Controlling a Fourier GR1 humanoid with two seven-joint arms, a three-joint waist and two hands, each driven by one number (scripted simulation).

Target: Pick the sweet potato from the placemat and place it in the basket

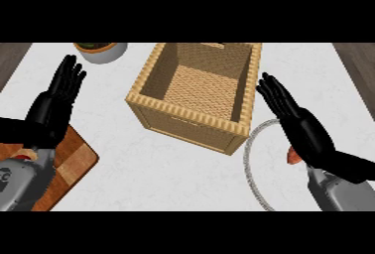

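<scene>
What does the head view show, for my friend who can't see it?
A woven basket sits on the counter. The open right robot hand hovers over a sweet potato on the placemat beside it; the open left robot hand rests at the left, above a wooden board.

Sweet potato (293, 155): only a thin reddish sliver shows at mid right, the rest hidden under the right hand (296, 121); shape, and whether the hand touches it, can't be told. Placemat (267, 168): just its pale left arc visible at lower right; remainder covered by hand + right forearm (337, 191), bottom cut by frame's lower edge. Basket (187, 126): far rim clipped at top centre. Pot (102, 52), upper left: top half cut off, contents too dark & small to ID. Cutting board (77, 158), lower left: left part hidden under left forearm (22, 183), lower end cut off. Both forearms run out of frame at bottom corners.
</scene>
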